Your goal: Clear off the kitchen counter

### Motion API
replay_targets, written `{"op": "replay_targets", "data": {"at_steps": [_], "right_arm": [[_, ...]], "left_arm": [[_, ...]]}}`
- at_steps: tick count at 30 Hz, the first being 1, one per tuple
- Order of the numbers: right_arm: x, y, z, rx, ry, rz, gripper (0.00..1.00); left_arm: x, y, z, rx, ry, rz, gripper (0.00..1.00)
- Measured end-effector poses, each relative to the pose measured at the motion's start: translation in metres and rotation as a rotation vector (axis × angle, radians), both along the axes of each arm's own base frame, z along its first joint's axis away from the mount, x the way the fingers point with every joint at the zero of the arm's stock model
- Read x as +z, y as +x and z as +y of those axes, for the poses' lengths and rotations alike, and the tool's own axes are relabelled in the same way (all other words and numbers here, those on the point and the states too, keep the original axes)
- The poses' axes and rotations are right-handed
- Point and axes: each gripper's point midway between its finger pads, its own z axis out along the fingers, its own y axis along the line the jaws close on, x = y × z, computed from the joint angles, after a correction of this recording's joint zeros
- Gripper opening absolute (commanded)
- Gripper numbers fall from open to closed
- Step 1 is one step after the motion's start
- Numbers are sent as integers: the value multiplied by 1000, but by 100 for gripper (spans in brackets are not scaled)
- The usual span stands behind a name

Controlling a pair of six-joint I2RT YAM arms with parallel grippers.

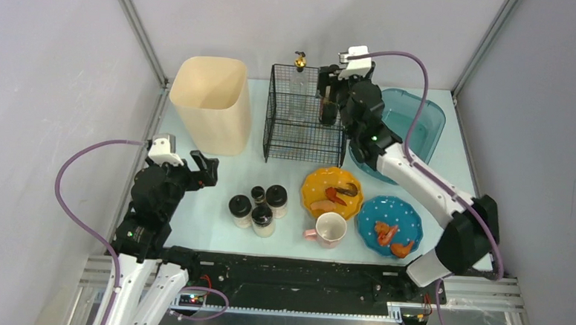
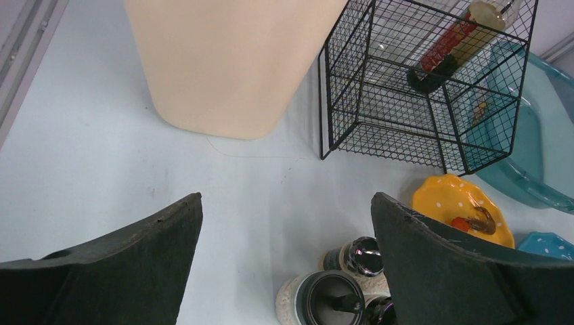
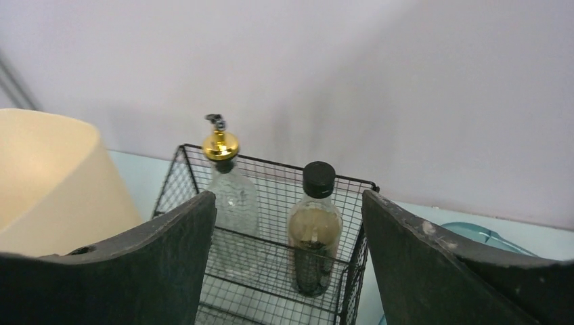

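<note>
The pale mint-blue kitchen counter (image 1: 211, 222) holds a yellow plate (image 1: 332, 192) and a blue plate (image 1: 390, 224), both with food scraps, a pink-and-white mug (image 1: 329, 229) and several black-lidded jars (image 1: 259, 206). My right gripper (image 1: 332, 90) hovers open over the black wire basket (image 1: 304, 122). In that basket a dark bottle (image 3: 315, 230) and a clear pump bottle (image 3: 230, 203) stand free, just beyond my right gripper (image 3: 288, 203). My left gripper (image 1: 204, 169) is open and empty at the left, above bare counter, with the jars (image 2: 338, 298) to its lower right.
A tall beige bin (image 1: 210, 102) stands at the back left, beside the basket. A translucent teal tub (image 1: 413, 124) sits at the back right, partly under my right arm. Grey walls close in the back and both sides.
</note>
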Motion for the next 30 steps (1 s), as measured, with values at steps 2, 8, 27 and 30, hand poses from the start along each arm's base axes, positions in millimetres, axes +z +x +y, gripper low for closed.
{"op": "replay_targets", "data": {"at_steps": [2, 8, 27, 30], "right_arm": [[14, -20, 2, 34, 5, -9, 84], [15, -73, 7, 204, -6, 76, 84], [-105, -228, -44, 335, -74, 591, 81], [-132, -247, -51, 334, -92, 688, 80]], "left_arm": [[0, 0, 0, 0, 0, -1, 98], [1, -1, 0, 1, -1, -5, 98], [-6, 4, 0, 2, 5, 26, 98], [-7, 4, 0, 3, 5, 29, 98]]}}
